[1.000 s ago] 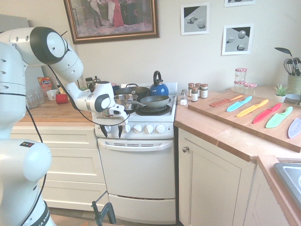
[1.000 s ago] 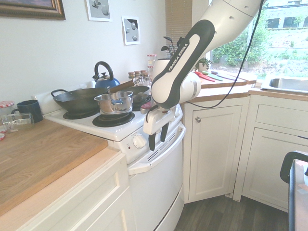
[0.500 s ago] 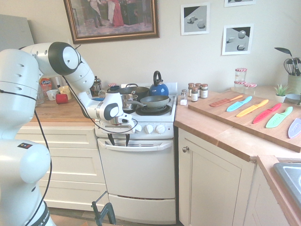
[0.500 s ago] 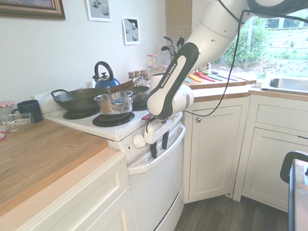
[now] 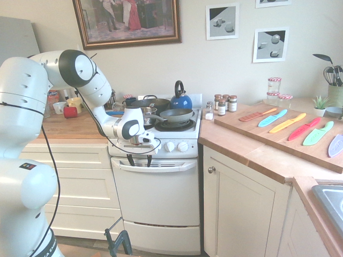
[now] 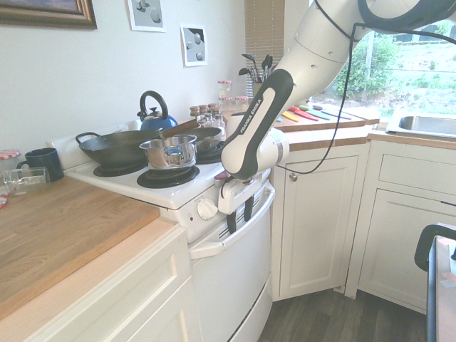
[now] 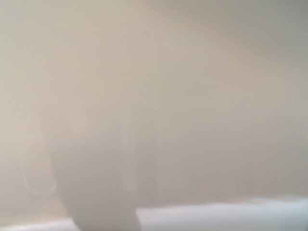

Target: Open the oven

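Pale wall rises behind the kitchen scene, with a framed painting (image 5: 128,21) at the left and small grey prints further right. Seen from the first exterior view, left to right, the white arm (image 5: 75,67) comes in from the left, in front of a wooden tabletop (image 5: 69,127) over cream drawers (image 5: 80,184). On that tabletop, toward the far side, lies a red mug (image 5: 70,112). The gripper (image 5: 140,160) points down at the upper front of the oven (image 5: 155,193), near the left part of its white bar handle (image 5: 155,167). Its dark fingers stand apart with a clear gap between them and hold nothing visible; whether they touch the handle cannot be told. The oven stands between the drawers and a cream cabinet (image 5: 241,206), its door closed. On the stove top sit a dark wok (image 6: 117,148), a steel pot (image 6: 169,153), a grey frying pan (image 5: 177,115) and, at the far side, a blue kettle (image 5: 181,101). To the right, small spice jars (image 5: 225,103) stand near a wooden board (image 5: 278,131) bearing a row of coloured knives (image 5: 288,122). Past the board are a small plant (image 5: 320,104) and, nearer, a sink (image 5: 331,203).
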You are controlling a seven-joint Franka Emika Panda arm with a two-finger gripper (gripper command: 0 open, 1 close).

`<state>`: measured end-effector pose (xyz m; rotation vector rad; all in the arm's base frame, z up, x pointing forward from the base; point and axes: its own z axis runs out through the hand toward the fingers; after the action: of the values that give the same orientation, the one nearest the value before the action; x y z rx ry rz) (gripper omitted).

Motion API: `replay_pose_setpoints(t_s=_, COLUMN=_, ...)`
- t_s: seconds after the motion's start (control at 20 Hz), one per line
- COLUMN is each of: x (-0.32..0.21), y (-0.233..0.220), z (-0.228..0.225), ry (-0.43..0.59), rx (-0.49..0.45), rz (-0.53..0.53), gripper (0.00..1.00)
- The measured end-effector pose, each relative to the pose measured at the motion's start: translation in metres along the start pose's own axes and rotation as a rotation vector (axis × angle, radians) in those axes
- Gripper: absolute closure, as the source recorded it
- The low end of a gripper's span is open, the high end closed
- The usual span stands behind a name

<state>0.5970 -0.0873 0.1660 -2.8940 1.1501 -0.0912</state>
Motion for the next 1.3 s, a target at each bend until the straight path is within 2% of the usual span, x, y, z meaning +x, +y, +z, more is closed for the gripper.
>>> replay_pose_setpoints(t_s=0.3, x=-0.003, y=0.030, z=0.001, ry=0.016, rx=-0.008, rz=-0.043, gripper=0.00)
replay_pose_setpoints(t_s=0.55, x=-0.048, y=0.098, z=0.025, ry=-0.088, rx=-0.077, rz=-0.076, gripper=0.00)
replay_pose_setpoints(t_s=0.7, x=-0.071, y=0.132, z=0.027, ry=-0.115, rx=-0.104, rz=-0.082, gripper=0.00)
replay_pose_setpoints(t_s=1.05, x=-0.081, y=0.177, z=0.027, ry=-0.149, rx=-0.122, rz=-0.070, gripper=0.00)
replay_pose_setpoints(t_s=1.3, x=-0.083, y=0.187, z=0.029, ry=-0.158, rx=-0.132, rz=-0.071, gripper=0.00)
